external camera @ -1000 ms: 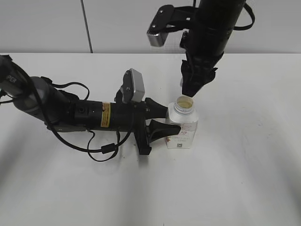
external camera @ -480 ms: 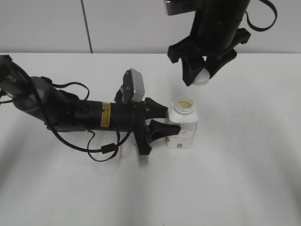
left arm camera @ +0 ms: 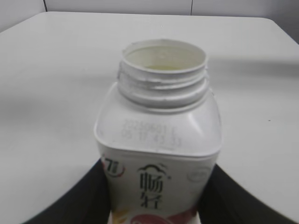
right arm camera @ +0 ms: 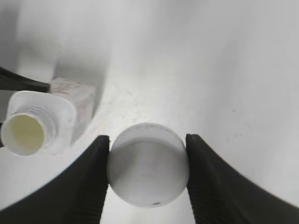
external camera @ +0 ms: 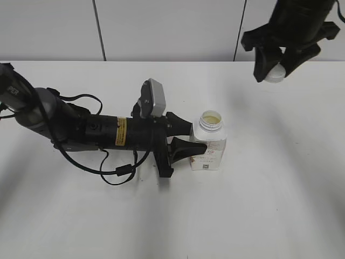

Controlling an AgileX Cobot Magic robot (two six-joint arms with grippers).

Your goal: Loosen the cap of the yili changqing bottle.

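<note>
While the left claw (external camera: 186,137) clamps the open-necked yili changqing bottle (external camera: 208,141) on the bench (external camera: 280,178), the right claw (external camera: 275,67), arm cropped above, pinches the cap (right arm camera: 147,164)

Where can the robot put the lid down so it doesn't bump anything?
The bare table right of the bottle is widest; the near edge is bare too. It is crowded left of the bottle, where the left gripper clamps it. The right gripper holds the cap.

Bright, even light; soft shadows on white table (external camera: 280,178); wrist close-ups slightly blurred.
</note>
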